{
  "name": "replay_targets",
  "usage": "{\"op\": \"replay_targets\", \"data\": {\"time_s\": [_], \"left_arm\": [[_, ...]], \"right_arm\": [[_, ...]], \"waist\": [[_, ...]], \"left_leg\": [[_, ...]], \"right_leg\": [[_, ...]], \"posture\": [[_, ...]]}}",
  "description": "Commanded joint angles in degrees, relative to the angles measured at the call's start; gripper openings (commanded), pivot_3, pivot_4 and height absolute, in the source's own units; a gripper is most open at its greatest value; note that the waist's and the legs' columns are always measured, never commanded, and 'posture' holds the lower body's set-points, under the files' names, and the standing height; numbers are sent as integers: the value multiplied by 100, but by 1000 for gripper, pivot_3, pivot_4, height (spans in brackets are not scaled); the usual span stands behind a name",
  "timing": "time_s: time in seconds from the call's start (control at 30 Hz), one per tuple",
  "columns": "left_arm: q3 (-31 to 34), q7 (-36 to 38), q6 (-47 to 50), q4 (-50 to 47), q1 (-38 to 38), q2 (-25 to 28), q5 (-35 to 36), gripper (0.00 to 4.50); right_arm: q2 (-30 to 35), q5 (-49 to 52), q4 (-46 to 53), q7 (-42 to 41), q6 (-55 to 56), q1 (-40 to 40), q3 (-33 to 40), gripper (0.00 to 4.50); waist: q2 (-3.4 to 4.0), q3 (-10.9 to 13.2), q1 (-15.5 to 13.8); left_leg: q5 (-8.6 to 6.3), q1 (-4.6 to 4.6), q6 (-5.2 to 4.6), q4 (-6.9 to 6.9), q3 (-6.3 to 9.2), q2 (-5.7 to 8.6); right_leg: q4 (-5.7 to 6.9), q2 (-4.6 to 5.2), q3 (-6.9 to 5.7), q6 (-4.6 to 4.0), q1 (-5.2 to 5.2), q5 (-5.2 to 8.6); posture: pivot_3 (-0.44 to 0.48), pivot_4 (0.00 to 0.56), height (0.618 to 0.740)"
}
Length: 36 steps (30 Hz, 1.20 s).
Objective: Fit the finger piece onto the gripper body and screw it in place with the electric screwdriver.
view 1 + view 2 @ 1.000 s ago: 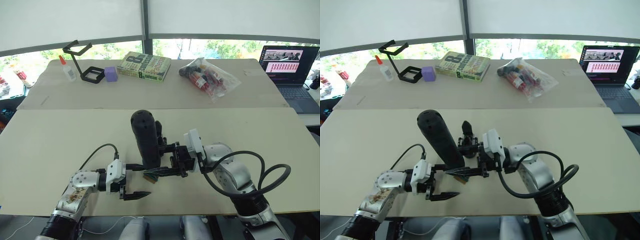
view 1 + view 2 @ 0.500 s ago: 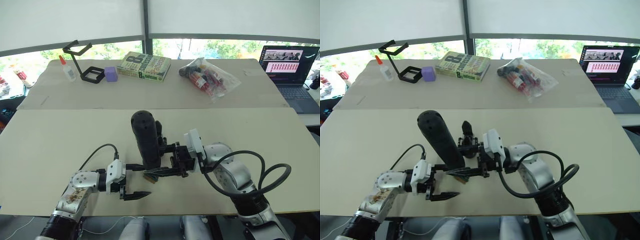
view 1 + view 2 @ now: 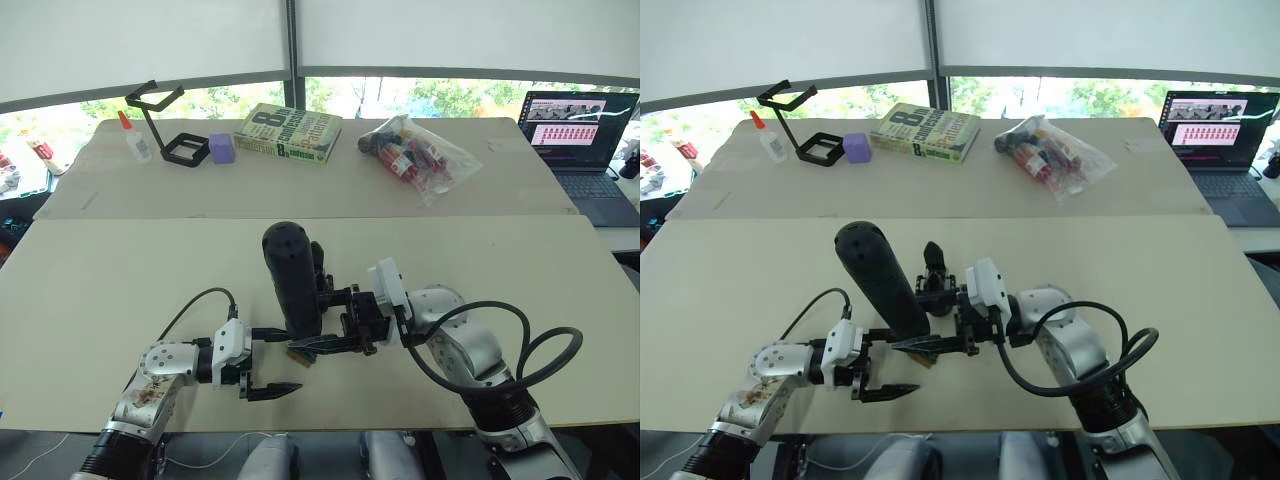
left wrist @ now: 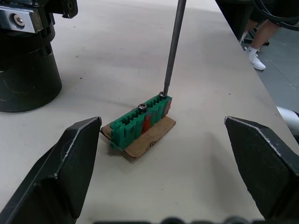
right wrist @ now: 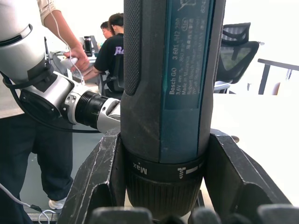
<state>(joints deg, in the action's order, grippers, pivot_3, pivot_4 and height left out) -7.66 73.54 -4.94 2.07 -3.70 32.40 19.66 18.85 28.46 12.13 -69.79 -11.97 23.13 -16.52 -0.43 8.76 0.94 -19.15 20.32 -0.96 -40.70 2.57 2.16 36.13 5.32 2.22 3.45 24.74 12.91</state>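
My right gripper [image 3: 318, 320] is shut on the lower end of the electric screwdriver [image 3: 291, 278], a thick black cylinder held upright near the table's middle front. Its thin metal bit [image 4: 173, 46] points down onto a screw in a small green block [image 4: 140, 122] on brown card. Just behind the screwdriver stands the gripper body [image 3: 933, 275], its round black base [image 4: 23, 70] on the table and a pointed finger sticking up. My left gripper [image 3: 290, 361] is open, low over the table, with the green block just in front of its fingers. The finger piece is in view.
On the far table are a black wire stand [image 3: 160, 120], a glue bottle [image 3: 135, 140], a purple block [image 3: 221, 148], a book [image 3: 288, 132], a bag of small bottles [image 3: 415, 150] and a laptop [image 3: 585, 140]. People sit beyond the table's edge [image 5: 110, 51].
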Motion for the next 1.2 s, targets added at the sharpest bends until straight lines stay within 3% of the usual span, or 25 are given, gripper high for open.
{"op": "replay_targets", "data": {"time_s": [0.03, 1.2], "left_arm": [[22, 0, -19, -116, 51, 29, 52, 4500], [24, -27, -15, -106, 34, 23, 58, 4500]], "right_arm": [[-24, 191, 237, -8, -29, 77, 66, 1916], [102, 291, 238, -44, -91, 196, 167, 1916]], "waist": [[0, 0, 0], [0, 0, -1]], "left_leg": [[0, 0, 0, 0, 0, 0], [0, 0, 0, 0, -1, 0]], "right_leg": [[0, 0, 0, 0, 0, 0], [-1, 0, 0, 0, 0, 0]], "posture": [[0, 150, 740], [0, 150, 740]]}}
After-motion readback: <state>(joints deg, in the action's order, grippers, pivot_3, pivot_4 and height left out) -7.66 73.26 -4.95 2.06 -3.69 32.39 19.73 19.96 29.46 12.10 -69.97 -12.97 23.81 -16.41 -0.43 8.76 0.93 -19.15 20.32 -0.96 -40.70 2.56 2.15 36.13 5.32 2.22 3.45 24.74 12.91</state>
